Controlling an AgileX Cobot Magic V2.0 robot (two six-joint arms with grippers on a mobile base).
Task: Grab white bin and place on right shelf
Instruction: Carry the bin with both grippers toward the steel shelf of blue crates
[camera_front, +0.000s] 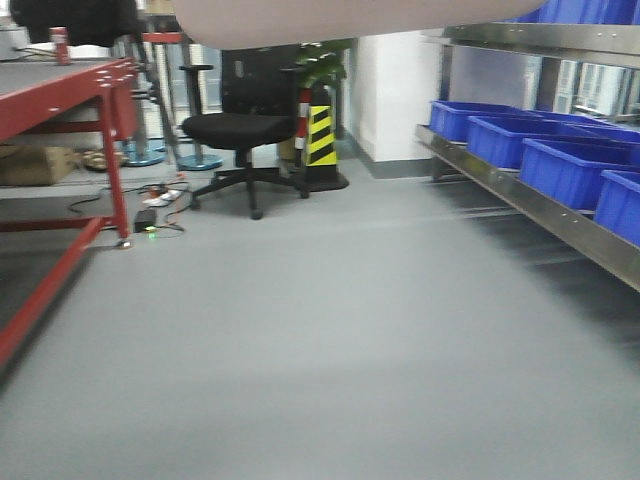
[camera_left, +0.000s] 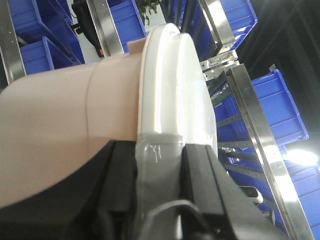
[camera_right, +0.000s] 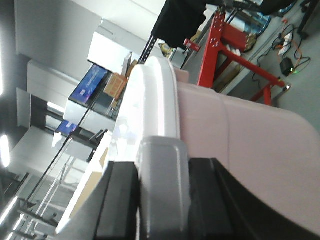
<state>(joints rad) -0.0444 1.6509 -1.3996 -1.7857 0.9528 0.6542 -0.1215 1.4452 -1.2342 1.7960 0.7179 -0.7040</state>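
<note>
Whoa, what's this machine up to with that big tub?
A two-armed robot holds the white bin up off the floor. Its left gripper and right gripper each clamp the bin's rim. The right shelf, a steel rack lined with blue bins, stands off to its right; the bin is not on it yet.

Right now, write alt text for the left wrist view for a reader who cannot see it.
The left gripper clamps the rim of the white bin, whose pale wall and white rim fill the frame. Behind it, blue bins sit on the steel shelf.
</note>
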